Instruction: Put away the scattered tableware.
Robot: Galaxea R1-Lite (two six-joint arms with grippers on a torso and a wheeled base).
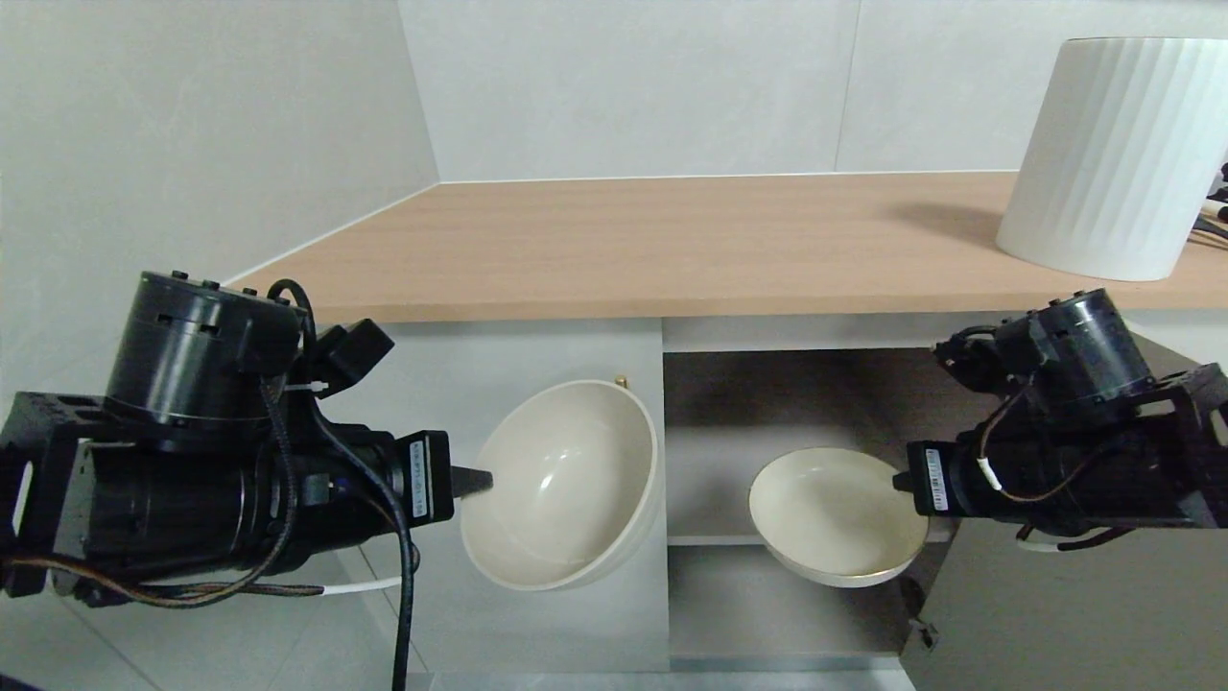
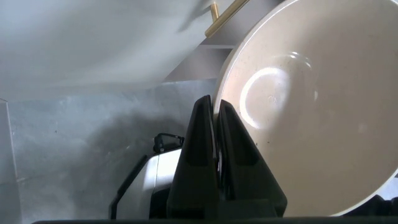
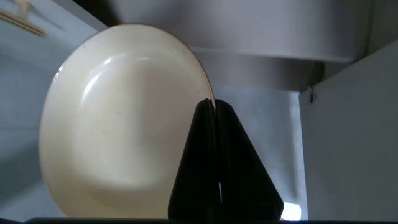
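Observation:
My left gripper [image 1: 477,481] is shut on the rim of a large cream bowl [image 1: 561,485], held tilted on its side in front of the closed left cabinet door. In the left wrist view the fingers [image 2: 216,124] pinch that bowl's rim [image 2: 311,106]. My right gripper [image 1: 900,480] is shut on the rim of a smaller cream bowl [image 1: 833,513], held tilted in front of the open cabinet compartment. The right wrist view shows the right gripper [image 3: 214,115] clamped on this smaller bowl [image 3: 124,118].
A wooden countertop [image 1: 672,245] runs above the cabinet, with a white ribbed cylinder [image 1: 1118,154] at its right end. The open compartment [image 1: 796,403] has a shelf [image 1: 710,540] at mid height. The closed door carries a gold knob [image 1: 621,380]. A wall stands on the left.

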